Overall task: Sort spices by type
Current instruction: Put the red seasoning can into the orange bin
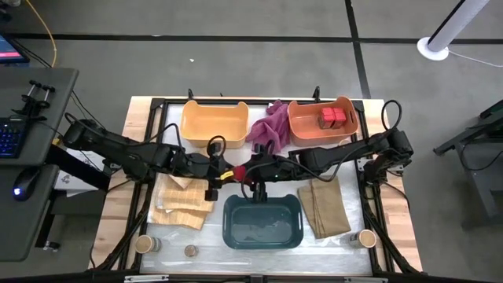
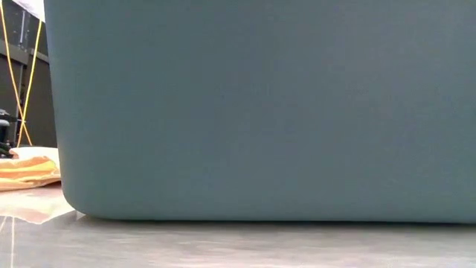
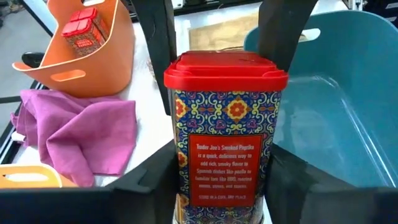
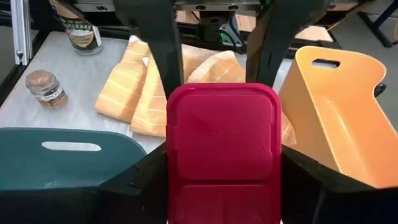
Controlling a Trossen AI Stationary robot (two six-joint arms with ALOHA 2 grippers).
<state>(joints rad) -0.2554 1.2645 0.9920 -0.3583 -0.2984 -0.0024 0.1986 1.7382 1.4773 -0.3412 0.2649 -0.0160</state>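
Frame centre, above teal bin (image 1: 263, 222) | both arms stretched inward, meeting | left gripper (image 1: 222, 171) and right gripper (image 1: 250, 170) both clamped one red tin (image 3: 225, 130).

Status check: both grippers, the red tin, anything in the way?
Left gripper and right gripper both astride one red boxy paprika tin, mid-table above the teal bin. Grip unclear. Magenta cloth lies behind.

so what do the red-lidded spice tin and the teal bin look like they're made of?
Spice tin: body looks like printed metal with a glossy patterned finish; red lid looks like moulded plastic, smooth with a slight sheen. Metal is a guess from its look.
Teal bin: likely moulded plastic, with matte-satin, seamless curved walls and a cut-out handle.
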